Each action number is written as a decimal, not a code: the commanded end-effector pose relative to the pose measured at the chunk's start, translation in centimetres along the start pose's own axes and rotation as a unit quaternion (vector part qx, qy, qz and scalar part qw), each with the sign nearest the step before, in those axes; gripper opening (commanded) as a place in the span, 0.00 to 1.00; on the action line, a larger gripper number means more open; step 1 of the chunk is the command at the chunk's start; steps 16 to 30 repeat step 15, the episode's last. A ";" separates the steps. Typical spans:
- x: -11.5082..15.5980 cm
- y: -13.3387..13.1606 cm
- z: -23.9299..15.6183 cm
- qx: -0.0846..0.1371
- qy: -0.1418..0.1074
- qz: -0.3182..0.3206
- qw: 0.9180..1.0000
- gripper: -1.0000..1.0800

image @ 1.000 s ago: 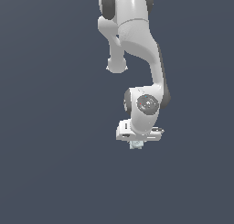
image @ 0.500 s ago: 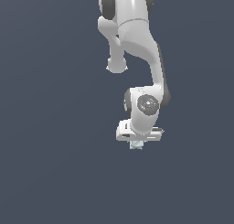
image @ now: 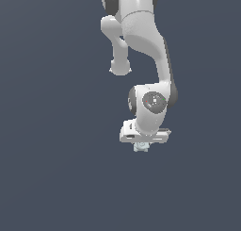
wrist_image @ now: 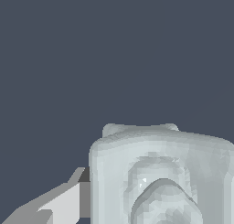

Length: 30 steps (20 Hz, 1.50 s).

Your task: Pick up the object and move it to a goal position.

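In the exterior view my gripper [image: 140,147] hangs straight down from the white arm [image: 149,107] over the plain dark grey ground. The object [image: 140,147], a tiny pale grey-white block, shows just below the hand, between the fingers. In the wrist view the object [wrist_image: 160,177] fills the near corner, with a rounded circular mark on its face. One grey finger [wrist_image: 59,205] lies against its side; the other finger is out of frame. The gripper looks shut on the object.
Only the flat, uniform dark grey surface [image: 56,169] shows around the arm in both views. No other objects, containers or edges are in sight.
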State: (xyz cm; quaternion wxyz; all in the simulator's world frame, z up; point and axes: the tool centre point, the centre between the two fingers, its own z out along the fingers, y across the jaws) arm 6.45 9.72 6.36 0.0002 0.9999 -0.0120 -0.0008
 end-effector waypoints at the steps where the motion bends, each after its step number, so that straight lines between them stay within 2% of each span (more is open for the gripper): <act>1: -0.1 -0.2 -1.6 0.000 0.001 0.000 1.000 0.00; 7: -0.4 -0.5 -6.0 0.000 0.001 0.000 1.000 0.00; 12: -0.5 -0.7 -8.0 0.000 0.001 0.000 1.000 0.00; 30: -0.4 -0.8 -8.3 0.000 0.001 0.000 1.000 0.00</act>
